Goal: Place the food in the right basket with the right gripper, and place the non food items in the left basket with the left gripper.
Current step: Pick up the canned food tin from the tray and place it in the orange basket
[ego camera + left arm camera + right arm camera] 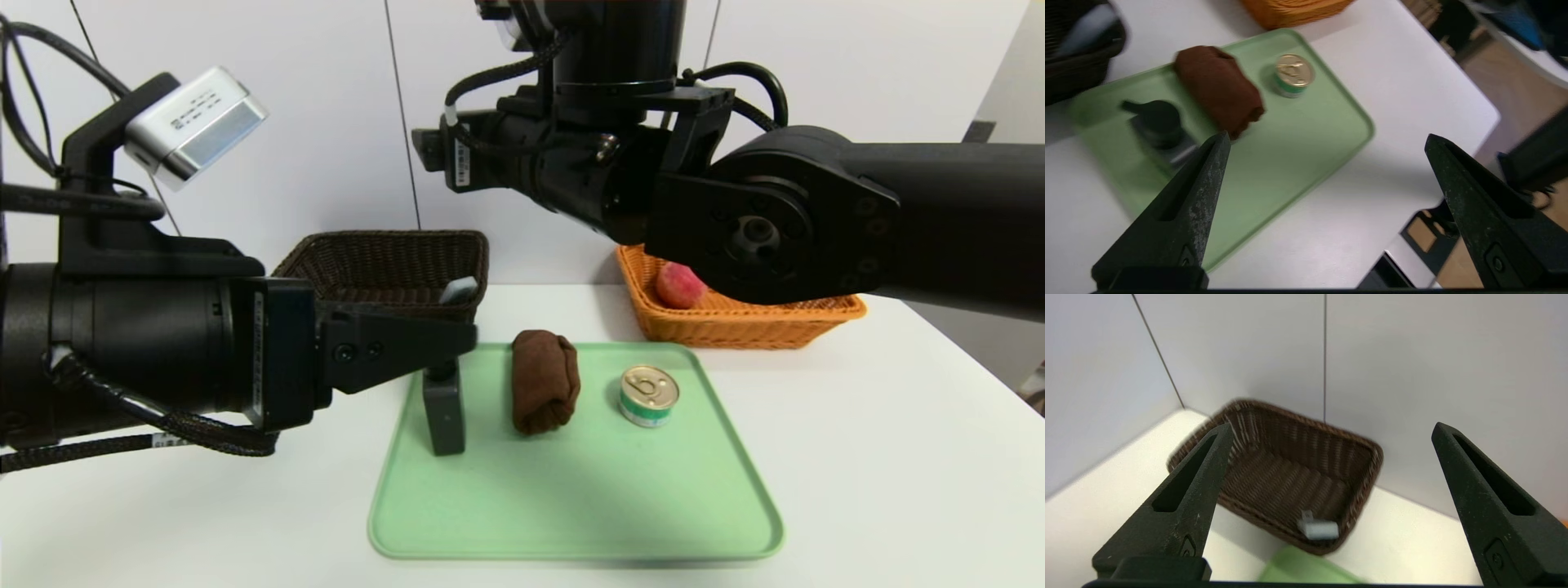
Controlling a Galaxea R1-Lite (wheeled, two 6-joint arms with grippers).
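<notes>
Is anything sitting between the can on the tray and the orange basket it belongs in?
Nothing visible does. The can stands near the green tray's far right corner, with only bare tray and table between it and the orange basket just behind.

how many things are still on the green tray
3. On the green tray: a dark pump bottle on its left side, a rolled brown cloth in the middle, and a small can to the right. The left gripper partly hides the bottle.
</notes>
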